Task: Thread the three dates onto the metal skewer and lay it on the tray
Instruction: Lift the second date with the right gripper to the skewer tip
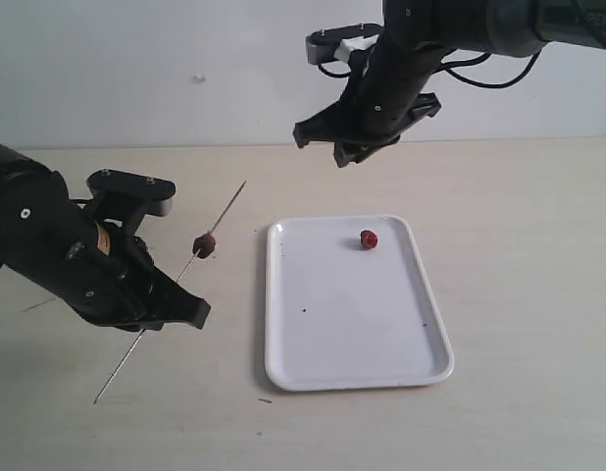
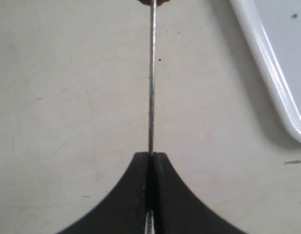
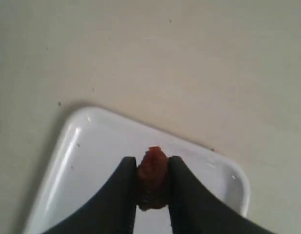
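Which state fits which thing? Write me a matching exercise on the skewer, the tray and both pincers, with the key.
Things:
1. metal skewer
2. tray
3. left pincer
4. right pincer

States:
a. shut on the pinched date
b. carries the threaded date
c. shut on the thin rod
d. has the loose date lying in it

Pairs: 1-b, 2-d, 3-c, 4-a

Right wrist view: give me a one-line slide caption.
Right gripper pinches a reddish date, white tray corner in the background.
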`<action>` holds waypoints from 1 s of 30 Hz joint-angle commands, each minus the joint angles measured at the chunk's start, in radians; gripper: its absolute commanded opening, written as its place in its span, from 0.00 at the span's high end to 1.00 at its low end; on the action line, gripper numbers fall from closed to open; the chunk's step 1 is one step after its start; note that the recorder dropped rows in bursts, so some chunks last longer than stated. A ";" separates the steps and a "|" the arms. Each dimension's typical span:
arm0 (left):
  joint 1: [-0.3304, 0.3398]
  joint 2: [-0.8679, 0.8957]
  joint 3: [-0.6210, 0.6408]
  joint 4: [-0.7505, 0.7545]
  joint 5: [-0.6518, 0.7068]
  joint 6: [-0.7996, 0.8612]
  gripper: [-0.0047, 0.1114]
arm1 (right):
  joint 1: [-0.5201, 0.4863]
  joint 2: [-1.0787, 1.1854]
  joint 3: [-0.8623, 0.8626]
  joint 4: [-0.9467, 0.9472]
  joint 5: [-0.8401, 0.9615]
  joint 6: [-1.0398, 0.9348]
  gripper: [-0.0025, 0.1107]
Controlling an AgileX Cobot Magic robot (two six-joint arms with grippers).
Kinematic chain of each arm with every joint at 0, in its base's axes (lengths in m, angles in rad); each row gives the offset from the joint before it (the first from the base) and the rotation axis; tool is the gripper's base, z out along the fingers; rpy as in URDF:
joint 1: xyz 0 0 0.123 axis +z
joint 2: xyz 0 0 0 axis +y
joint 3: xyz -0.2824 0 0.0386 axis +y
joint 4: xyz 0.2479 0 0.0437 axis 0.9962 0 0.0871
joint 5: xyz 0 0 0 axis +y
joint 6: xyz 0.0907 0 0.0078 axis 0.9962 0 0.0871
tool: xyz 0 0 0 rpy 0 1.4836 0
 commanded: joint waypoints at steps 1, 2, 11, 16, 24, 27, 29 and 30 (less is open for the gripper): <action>-0.001 -0.009 0.000 -0.096 -0.071 0.051 0.96 | -0.007 -0.001 0.001 0.167 -0.146 0.024 0.79; -0.001 -0.009 0.000 -0.122 -0.084 0.067 0.96 | -0.007 0.000 0.001 0.206 -0.169 0.024 0.79; -0.001 -0.009 0.000 -0.283 -0.217 0.199 0.96 | -0.009 0.021 0.001 0.611 -0.262 -0.223 0.79; -0.001 -0.009 0.000 -0.328 -0.258 0.199 0.96 | -0.031 0.032 0.001 0.748 -0.263 -0.290 0.79; -0.001 -0.009 0.000 -0.340 -0.274 0.199 0.96 | -0.041 0.032 0.001 0.856 -0.275 -0.340 0.79; -0.001 -0.009 0.000 -0.353 -0.274 0.199 0.96 | -0.041 0.032 0.001 0.859 -0.299 -0.340 0.79; -0.001 -0.009 0.000 -0.353 -0.274 0.199 0.96 | -0.041 0.032 0.001 0.859 -0.316 -0.340 0.79; -0.001 -0.009 0.000 -0.356 -0.274 0.199 0.96 | -0.041 0.032 0.001 0.859 -0.324 -0.340 0.79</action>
